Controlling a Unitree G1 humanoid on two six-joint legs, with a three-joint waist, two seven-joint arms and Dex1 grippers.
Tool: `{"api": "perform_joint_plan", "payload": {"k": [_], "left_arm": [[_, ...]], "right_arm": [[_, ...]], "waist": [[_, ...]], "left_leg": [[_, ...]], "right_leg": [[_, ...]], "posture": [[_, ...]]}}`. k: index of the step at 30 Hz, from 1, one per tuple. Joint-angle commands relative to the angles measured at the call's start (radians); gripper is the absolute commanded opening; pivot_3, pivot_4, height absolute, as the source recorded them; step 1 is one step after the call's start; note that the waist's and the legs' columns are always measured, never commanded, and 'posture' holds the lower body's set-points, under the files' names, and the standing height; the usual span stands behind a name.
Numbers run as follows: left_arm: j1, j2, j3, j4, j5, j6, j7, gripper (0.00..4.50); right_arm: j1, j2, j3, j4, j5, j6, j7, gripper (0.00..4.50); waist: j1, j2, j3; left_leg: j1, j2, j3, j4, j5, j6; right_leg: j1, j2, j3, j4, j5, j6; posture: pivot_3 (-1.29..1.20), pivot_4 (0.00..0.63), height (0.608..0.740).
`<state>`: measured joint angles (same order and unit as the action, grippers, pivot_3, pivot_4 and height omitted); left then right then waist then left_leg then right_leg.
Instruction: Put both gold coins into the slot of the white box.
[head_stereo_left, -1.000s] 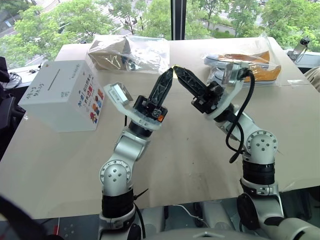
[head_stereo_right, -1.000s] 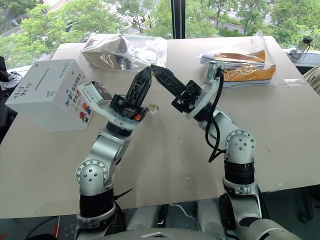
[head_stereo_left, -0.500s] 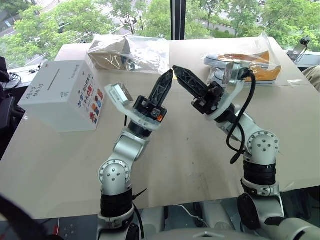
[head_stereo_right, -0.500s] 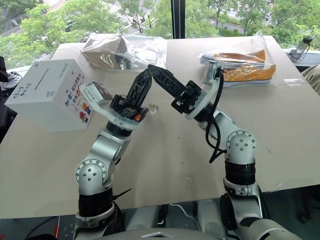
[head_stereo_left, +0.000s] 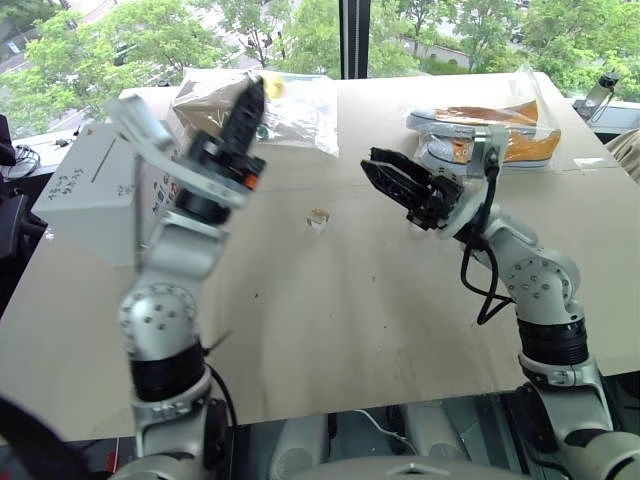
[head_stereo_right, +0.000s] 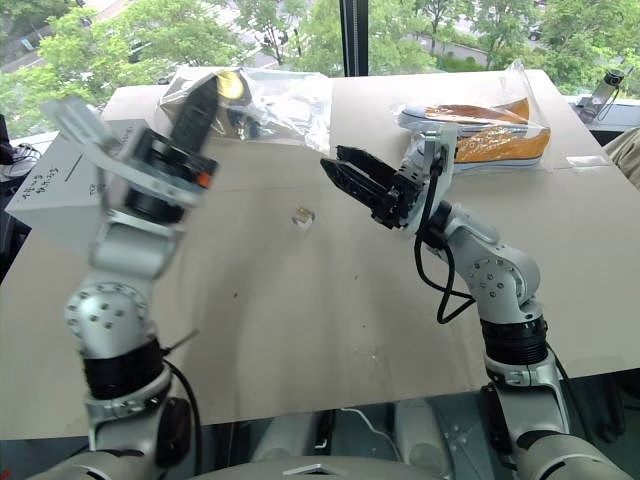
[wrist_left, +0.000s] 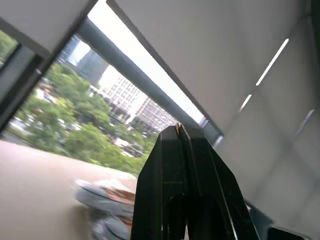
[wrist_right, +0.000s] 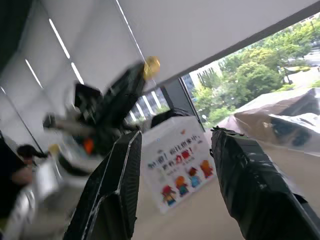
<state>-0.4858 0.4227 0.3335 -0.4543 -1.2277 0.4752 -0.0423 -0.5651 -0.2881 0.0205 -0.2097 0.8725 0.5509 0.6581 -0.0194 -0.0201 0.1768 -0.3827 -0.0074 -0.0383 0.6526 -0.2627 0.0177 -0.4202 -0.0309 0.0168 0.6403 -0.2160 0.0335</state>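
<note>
The white box is a matte cardboard cube at the left edge of the pale, smooth table, its top cut by the slot — a thin dark straight slit — and its side printed with small colourful figures and red text. The left gripper is raised above the table just beside the box, its two black ribbed fingers pressed together and pinching one gold coin, a small shiny pale-yellow disc that peeks out at the very fingertips; in the right wrist view that coin glints at the tip of the blurred dark fingers, with the box's printed face below it. The second gold coin stands in a small clear holder on the bare tabletop between the two arms, a tiny pale piece with a whitish glint, touching neither gripper. The right gripper hangs over the middle of the table pointing toward the left, its black latticed fingers spread apart with nothing between them. At the far edge lie two crinkled clear plastic bags: one holds something brown, apparently cardboard, and another holds a shoe with an orange upper and a white sole.
</note>
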Motion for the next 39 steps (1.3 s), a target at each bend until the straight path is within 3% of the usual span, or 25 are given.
{"api": "perform_joint_plan", "payload": {"k": [1, 7, 13, 20, 39], "left_arm": [[-0.03, 0.139, 0.096, 0.018, 0.068, 0.03, 0.047, 0.0], [0.0, 0.436, 0.159, 0.103, 0.336, 0.148, 0.144, 0.0], [0.054, 0.555, 0.182, 0.109, 0.457, 0.314, 0.192, 0.0], [0.108, 0.532, 0.234, 0.142, 0.517, 0.387, 0.149, 0.0], [0.115, 0.435, 0.176, 0.311, 0.7, 0.324, -0.036, 0.0]], "right_arm": [[-0.029, -0.037, 0.036, 0.002, -0.115, -0.113, 0.126, 2.36], [-0.079, -0.037, 0.04, 0.029, -0.166, -0.177, 0.226, 2.36], [-0.112, -0.014, 0.018, 0.042, -0.134, -0.161, 0.252, 2.36], [-0.126, -0.011, 0.027, 0.068, -0.163, -0.166, 0.266, 2.36], [-0.104, 0.002, 0.016, 0.06, -0.187, -0.172, 0.248, 2.36]], "waist": [[0.0, 0.0, 0.0], [0.002, -0.001, 0.002], [0.007, -0.001, 0.002], [0.006, -0.002, 0.002], [0.006, -0.002, 0.001]], "left_leg": [[0.0, 0.001, 0.0, -0.001, 0.0, 0.0], [-0.002, 0.0, 0.0, -0.003, 0.0, -0.001], [-0.005, 0.0, -0.001, -0.003, 0.002, -0.005], [-0.012, 0.0, -0.001, -0.003, 0.003, -0.006], [-0.015, -0.002, 0.0, -0.003, 0.003, -0.006]], "right_leg": [[-0.001, 0.0, 0.0, 0.0, 0.0, 0.0], [-0.004, -0.002, 0.0, 0.001, -0.001, 0.001], [-0.007, -0.004, -0.001, 0.0, -0.001, 0.001], [-0.015, -0.007, -0.001, 0.002, -0.001, 0.001], [-0.018, -0.013, -0.001, 0.005, 0.0, 0.001]], "posture": [[0.0, 0.15, 0.74], [0.0, 0.15, 0.74], [0.0, 0.15, 0.74], [0.0, 0.15, 0.74], [0.0, 0.15, 0.74]]}}
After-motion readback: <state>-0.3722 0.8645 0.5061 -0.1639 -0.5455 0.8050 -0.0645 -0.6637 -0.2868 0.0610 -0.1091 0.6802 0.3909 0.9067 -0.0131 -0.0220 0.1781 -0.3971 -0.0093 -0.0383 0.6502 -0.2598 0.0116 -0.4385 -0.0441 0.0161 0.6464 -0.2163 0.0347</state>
